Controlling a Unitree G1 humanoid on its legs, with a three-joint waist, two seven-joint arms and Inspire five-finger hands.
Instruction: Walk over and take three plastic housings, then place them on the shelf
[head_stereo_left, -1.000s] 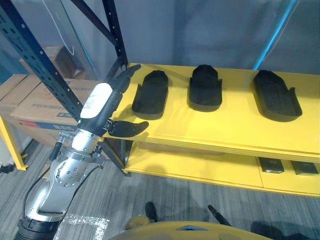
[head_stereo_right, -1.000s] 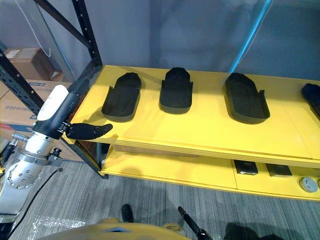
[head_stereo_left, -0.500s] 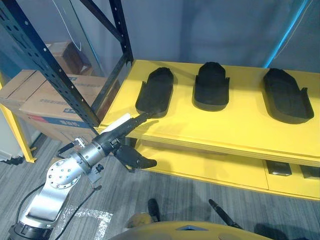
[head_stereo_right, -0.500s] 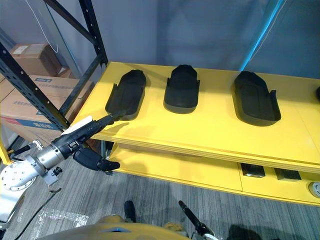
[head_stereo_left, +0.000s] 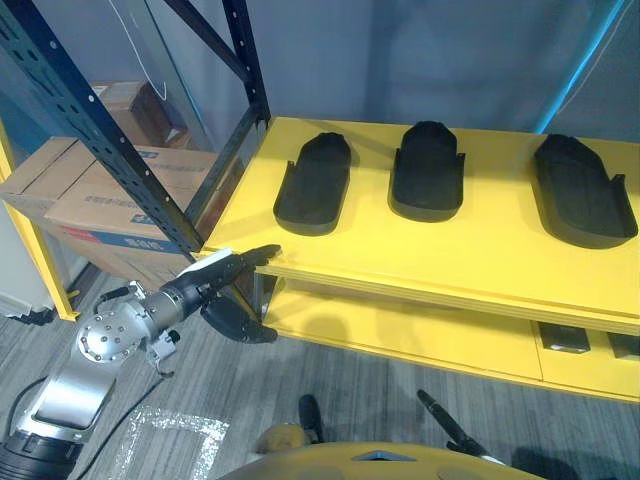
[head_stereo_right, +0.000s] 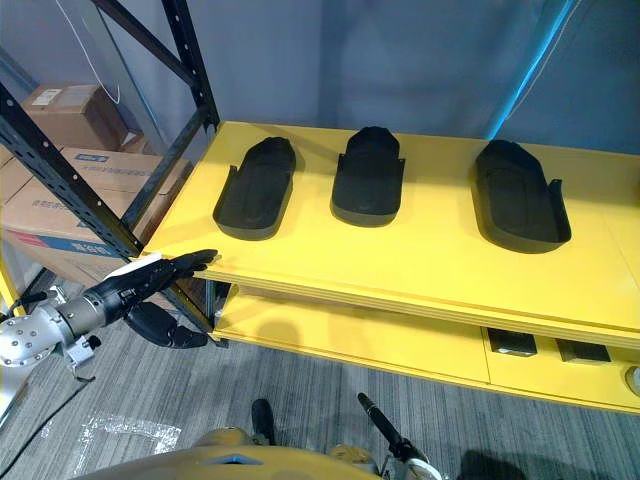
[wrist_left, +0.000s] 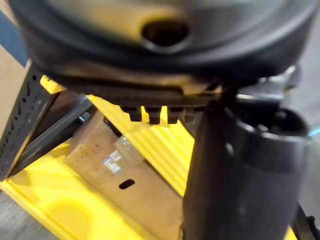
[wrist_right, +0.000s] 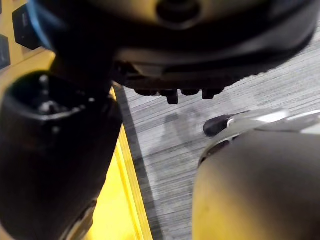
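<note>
Our left hand (head_stereo_left: 212, 282), fingers straight and empty, hangs at the shelf (head_stereo_left: 480, 250) corner, three housings (head_stereo_left: 315, 185) lying beyond it on top, so we should lower it without clipping that edge.

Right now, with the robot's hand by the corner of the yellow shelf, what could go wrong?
1. The open left hand hangs right at the front corner of the yellow shelf, thumb below the board. It might bump that edge when it moves.
2. The dark rack post slants close beside the arm, so a swing could hit it.
3. A knock could shove the leftmost housing out of place.
</note>
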